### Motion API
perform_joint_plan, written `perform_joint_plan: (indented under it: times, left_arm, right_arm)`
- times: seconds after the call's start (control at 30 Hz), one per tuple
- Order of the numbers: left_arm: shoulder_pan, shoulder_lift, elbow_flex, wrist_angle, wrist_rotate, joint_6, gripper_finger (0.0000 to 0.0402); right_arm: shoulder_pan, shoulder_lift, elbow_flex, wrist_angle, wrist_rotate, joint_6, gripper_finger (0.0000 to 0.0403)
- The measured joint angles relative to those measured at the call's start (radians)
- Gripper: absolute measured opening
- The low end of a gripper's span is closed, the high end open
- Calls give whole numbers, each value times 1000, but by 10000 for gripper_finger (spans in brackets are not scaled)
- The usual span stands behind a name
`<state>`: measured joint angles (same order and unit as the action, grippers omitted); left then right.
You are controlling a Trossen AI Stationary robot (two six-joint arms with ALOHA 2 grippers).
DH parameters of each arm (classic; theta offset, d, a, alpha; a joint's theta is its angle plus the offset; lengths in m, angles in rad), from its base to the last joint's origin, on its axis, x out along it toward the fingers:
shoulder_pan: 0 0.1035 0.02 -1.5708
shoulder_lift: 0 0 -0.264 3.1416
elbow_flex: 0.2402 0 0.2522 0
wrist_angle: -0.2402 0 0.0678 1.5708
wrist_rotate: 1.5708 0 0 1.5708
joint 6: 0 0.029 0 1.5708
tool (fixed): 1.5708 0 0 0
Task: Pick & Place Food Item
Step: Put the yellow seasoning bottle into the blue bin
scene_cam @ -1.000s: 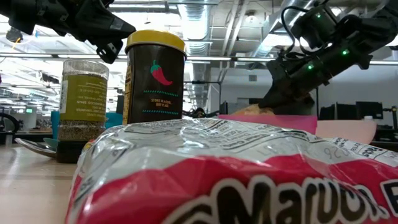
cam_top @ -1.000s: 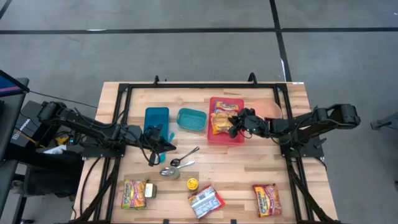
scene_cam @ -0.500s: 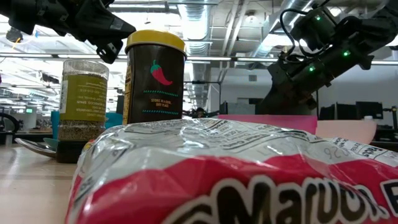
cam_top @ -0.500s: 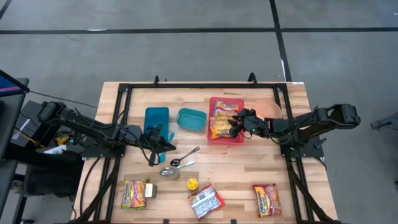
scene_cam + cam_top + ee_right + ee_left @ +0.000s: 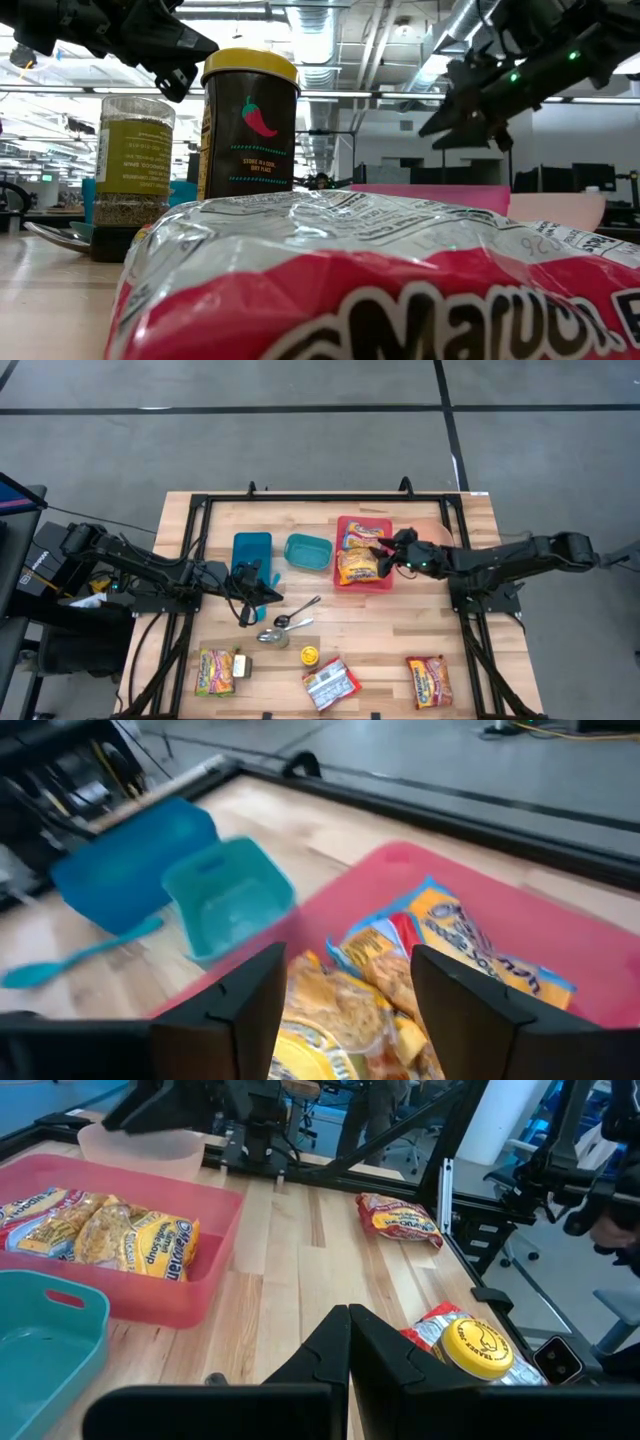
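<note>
A red bin (image 5: pixel 380 584) on the table's right half holds two yellow noodle packets, one at its far end (image 5: pixel 360 538) and one at its near end (image 5: pixel 357 568). My right gripper (image 5: pixel 383 553) hangs open above the bin's right side. In the right wrist view its gripper (image 5: pixel 350 1000) has both fingers spread over the packets (image 5: pixel 420 955), touching neither. In the low view it (image 5: pixel 470 110) stands clear above the bin's wall (image 5: pixel 430 197). My left gripper (image 5: pixel 262 597) waits shut left of centre, near the blue bin (image 5: pixel 251 553), with nothing in it.
A teal bin (image 5: pixel 308 551) sits left of the red one, and a pale bowl (image 5: pixel 437 536) to its right. Two spoons (image 5: pixel 297 615), a yellow-lidded jar (image 5: pixel 310 655), a second jar (image 5: pixel 244 665) and three noodle packets (image 5: pixel 215 670) (image 5: pixel 332 685) (image 5: pixel 428 680) lie along the near edge.
My right gripper has opened and let go of the yellow packet, which now lies at the near end of the red bin. The gripper has then risen clear of the bin.
</note>
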<state>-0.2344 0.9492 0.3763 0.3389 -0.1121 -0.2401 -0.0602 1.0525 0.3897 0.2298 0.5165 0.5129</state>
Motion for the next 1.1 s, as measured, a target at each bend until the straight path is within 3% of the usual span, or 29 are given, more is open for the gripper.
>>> perform_joint_plan:
  times: [0.43,0.77,1.1]
  left_arm:
    - [0,0,0,21,1,0,0]
    - [0,0,0,98,5,0,0]
    - [-74,8,0,87,58,-9,0]
  right_arm:
    - [150,-182,0,2,-98,0,192]
    - [312,-178,-1,-20,-96,3,177]
    - [393,-141,-1,-30,-13,1,162]
